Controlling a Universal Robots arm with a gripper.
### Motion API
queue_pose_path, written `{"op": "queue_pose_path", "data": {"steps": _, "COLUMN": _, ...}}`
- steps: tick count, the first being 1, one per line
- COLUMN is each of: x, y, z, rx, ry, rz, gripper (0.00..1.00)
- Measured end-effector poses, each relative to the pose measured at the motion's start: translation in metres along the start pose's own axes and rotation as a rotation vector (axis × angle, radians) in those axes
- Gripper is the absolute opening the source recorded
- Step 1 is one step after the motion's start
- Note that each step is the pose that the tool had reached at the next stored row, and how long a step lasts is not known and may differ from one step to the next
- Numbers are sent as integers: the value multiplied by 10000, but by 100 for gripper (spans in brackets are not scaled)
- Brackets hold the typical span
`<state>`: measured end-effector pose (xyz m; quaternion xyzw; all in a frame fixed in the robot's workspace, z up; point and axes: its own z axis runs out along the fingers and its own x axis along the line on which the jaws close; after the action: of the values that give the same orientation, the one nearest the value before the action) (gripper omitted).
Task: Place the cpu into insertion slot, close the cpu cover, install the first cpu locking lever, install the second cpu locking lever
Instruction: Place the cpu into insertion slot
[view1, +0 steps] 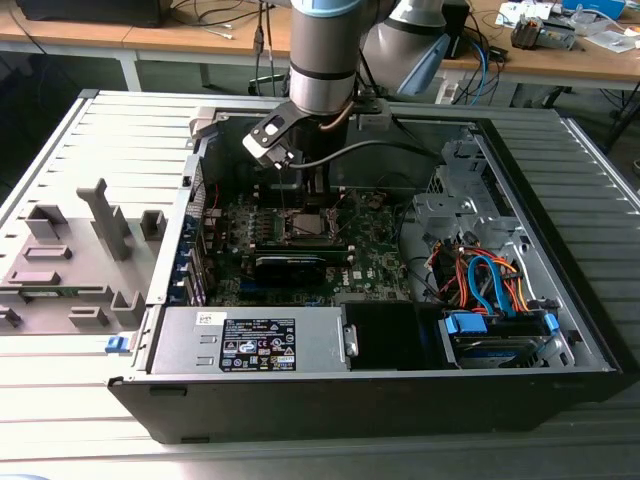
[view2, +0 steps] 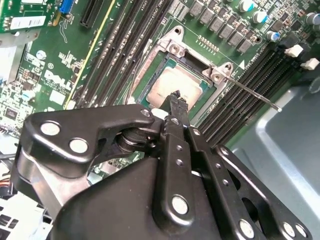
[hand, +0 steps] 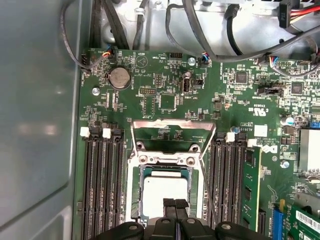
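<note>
"Fingers (hand: 170, 210) — spread or together?"

"Pressed together. They are two slim black metal tips side by side, with nothing seen between them. In both wrist views they stand right over the cpu (hand: 162, 187). Whether they touch it I cannot tell."

"And the cpu itself?"

"It lies flat in the insertion slot (hand: 165, 171). It is a small square with a dull silver-grey metal top, framed by the slot's dark rim."

"Is the cpu cover down?"

"No. The cpu cover (hand: 170, 123) stands open at the slot's far edge. It is a thin silver frame with a cut-out centre, and the green circuit board (hand: 165, 75) shows through the hole."

"Any lever in place?"

"In the second wrist view one locking lever (view2: 250, 94), a thin bare wire rod, slants away from the slot's corner. It crosses the long black memory slots (view2: 255, 75) — free, not latched."

"The wider scene?"

"In the exterior view the arm (view1: 322, 60), a smooth grey tube with a blue band, hangs from the top middle of the frame. It reaches into an open black computer case (view1: 350, 405). The case lies on a grey ribbed surface (view1: 60, 390). A silver power supply box (view1: 250, 340) sits in the case's lower left, and blue and orange cables (view1: 490, 285) coil at lower right. Blocky grey fixtures (view1: 105, 215) stand at the exterior view's left."
</note>
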<state>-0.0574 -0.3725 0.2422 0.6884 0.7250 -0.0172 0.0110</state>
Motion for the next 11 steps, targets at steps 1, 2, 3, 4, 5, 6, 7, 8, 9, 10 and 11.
{"op": "queue_pose_path", "data": {"steps": 1, "x": -1, "y": 1, "z": -19, "rx": 0, "ry": 3, "rz": -2, "gripper": 11}}
{"op": "queue_pose_path", "data": {"steps": 2, "x": -1, "y": 0, "z": -32, "rx": 0, "ry": 3, "rz": -2, "gripper": 11}}
{"op": "queue_pose_path", "data": {"steps": 3, "x": -2, "y": 0, "z": -38, "rx": 0, "ry": 3, "rz": -2, "gripper": 11}}
{"op": "queue_pose_path", "data": {"steps": 4, "x": -1, "y": 0, "z": -45, "rx": -1, "ry": 5, "rz": -2, "gripper": 11}}
{"op": "queue_pose_path", "data": {"steps": 5, "x": -2, "y": 0, "z": -50, "rx": 0, "ry": 4, "rz": -2, "gripper": 11}}
{"op": "queue_pose_path", "data": {"steps": 6, "x": -2, "y": 0, "z": -54, "rx": 0, "ry": 4, "rz": -2, "gripper": 11}}
{"op": "queue_pose_path", "data": {"steps": 7, "x": -2, "y": 0, "z": -59, "rx": -1, "ry": 5, "rz": -2, "gripper": 11}}
{"op": "queue_pose_path", "data": {"steps": 8, "x": -2, "y": 0, "z": -62, "rx": -1, "ry": 7, "rz": -1, "gripper": 11}}
{"op": "queue_pose_path", "data": {"steps": 9, "x": -3, "y": 0, "z": -65, "rx": -1, "ry": 6, "rz": -2, "gripper": 11}}
{"op": "queue_pose_path", "data": {"steps": 10, "x": -3, "y": 0, "z": -67, "rx": 0, "ry": 6, "rz": -2, "gripper": 11}}
{"op": "queue_pose_path", "data": {"steps": 11, "x": -3, "y": 0, "z": -70, "rx": 0, "ry": 6, "rz": -2, "gripper": 11}}
